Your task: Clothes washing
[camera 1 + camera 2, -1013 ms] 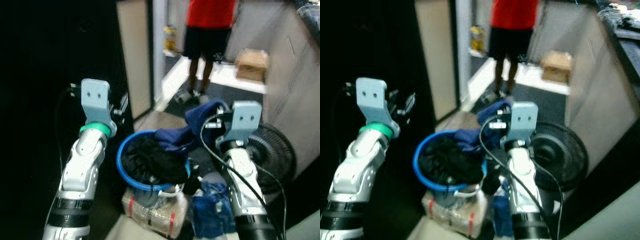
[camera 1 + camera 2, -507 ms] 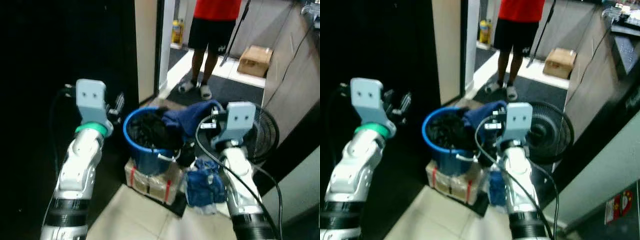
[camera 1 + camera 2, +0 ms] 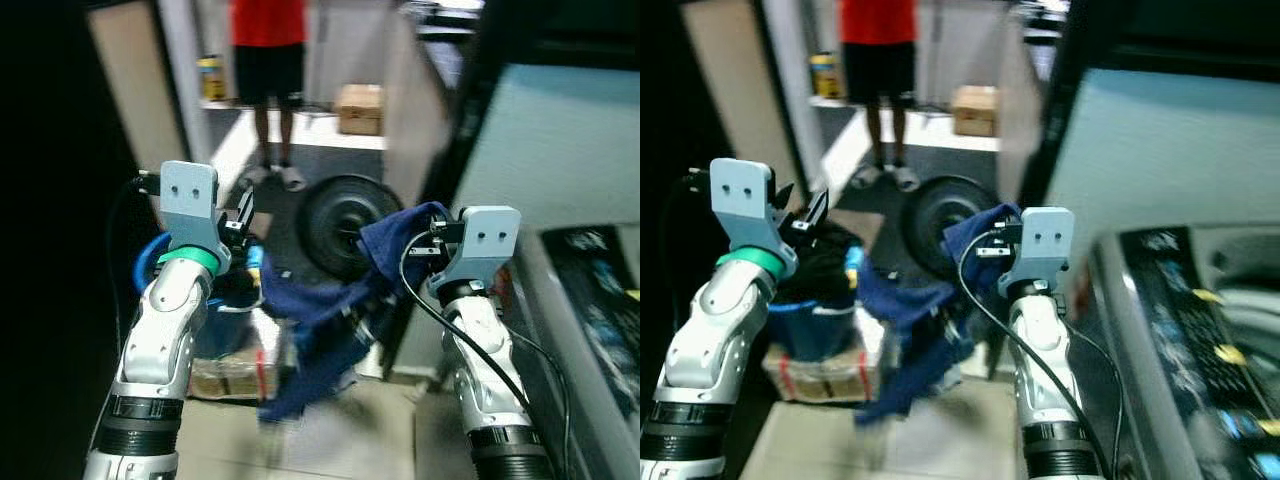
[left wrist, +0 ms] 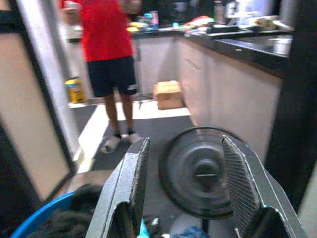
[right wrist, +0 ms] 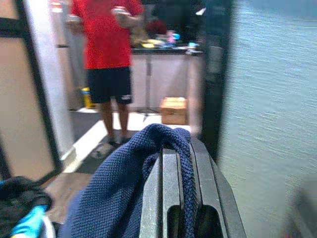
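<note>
Silver arms with black cuffs, pale blue wrist brackets, a green left-wrist ring (image 3: pixel 190 257), black cables.

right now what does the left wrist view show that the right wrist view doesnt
Left wrist view alone: the open left gripper framing a round black fan, with the blue basket rim below. Right wrist view alone: the right gripper shut on a dark blue towel, beside a pale wall. Both share the person in a red shirt and the cardboard box on the floor.
</note>
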{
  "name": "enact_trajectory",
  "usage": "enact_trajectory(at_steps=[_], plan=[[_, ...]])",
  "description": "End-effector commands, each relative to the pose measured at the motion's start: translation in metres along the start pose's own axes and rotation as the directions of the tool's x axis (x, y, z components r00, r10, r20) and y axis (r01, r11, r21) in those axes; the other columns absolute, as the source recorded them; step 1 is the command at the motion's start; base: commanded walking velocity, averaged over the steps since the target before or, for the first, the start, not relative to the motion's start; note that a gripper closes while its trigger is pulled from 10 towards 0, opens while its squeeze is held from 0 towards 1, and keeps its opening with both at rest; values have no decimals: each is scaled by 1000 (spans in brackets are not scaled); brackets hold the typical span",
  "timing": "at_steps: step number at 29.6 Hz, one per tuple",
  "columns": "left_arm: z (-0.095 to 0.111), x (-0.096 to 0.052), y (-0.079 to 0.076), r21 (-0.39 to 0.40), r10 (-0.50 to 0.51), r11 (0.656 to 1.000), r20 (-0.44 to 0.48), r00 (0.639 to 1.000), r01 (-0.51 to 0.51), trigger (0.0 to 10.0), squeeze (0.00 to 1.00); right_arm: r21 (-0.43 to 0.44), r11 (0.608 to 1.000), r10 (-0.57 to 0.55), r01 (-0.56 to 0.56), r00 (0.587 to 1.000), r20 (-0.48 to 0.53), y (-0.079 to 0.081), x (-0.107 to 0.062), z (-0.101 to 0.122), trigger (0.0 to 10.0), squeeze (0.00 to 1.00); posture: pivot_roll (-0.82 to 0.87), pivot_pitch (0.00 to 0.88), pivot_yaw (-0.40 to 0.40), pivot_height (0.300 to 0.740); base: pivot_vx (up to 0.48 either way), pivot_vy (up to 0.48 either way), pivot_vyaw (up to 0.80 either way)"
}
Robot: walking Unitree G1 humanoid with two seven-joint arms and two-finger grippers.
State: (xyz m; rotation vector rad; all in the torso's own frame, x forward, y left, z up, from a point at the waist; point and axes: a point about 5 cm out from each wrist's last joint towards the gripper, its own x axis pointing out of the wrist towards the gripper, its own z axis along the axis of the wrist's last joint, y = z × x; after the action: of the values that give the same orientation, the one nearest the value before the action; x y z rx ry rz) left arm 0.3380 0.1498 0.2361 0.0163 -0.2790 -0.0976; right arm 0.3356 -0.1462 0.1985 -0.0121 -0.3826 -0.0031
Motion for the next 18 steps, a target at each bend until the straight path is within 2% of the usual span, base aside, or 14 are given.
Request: enact_trajectory(at_steps=[1, 10, 18], plan=[[-2, -1, 0, -2, -1, 1000, -8, 1000, 1, 10000, 0, 10, 1000, -3, 3, 1000, 11, 0, 1, 2, 10000, 0, 49, 0, 56, 740, 0, 0, -800], [2, 1, 1, 0, -3, 1000, 8, 1000, 3, 10000, 0, 38, 999, -1, 0, 999, 37, 0, 2, 7, 10000, 0, 49, 0, 58, 740, 0, 0, -800], [21, 8, 5, 32, -14, 999, 82, 996, 11, 10000, 0, 101, 995, -23, 12, 993, 112, -5, 8, 25, 10000, 0, 48, 0, 65, 740, 0, 0, -800]])
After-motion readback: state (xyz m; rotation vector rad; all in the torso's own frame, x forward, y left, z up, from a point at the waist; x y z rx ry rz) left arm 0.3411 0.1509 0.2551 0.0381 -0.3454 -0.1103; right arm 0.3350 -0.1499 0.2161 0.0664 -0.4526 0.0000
